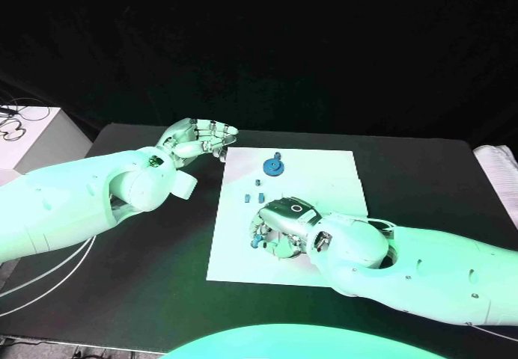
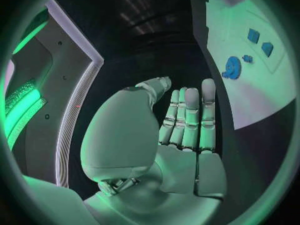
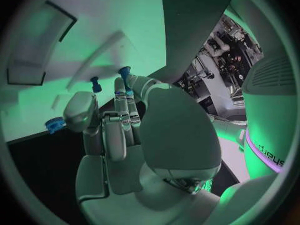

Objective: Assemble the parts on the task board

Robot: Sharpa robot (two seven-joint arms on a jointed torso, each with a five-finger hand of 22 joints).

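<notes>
I am pinching a small blue plastic peg [image 3: 125,75] in my right hand [image 1: 283,224], low over the white rectangular task board [image 1: 324,168] to seat it, while holding my empty, loosely curled left hand [image 1: 197,139] off the board's far corner, near the round blue gear [image 1: 274,165].

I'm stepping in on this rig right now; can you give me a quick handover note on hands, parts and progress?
Left hand: holds nothing, fingers loosely curled, above the black table just off the task board's far left corner.
Right hand: down over the board's near half, pinching a small blue part at its fingertips.
Parts: a blue gear lies on the board's far half; small blue pieces lie between the gear and the right hand.
Done: one part picked up, it seems.
Left: seat it, then the gear and the remaining pieces. Whether anything is already seated, I cannot tell.
</notes>
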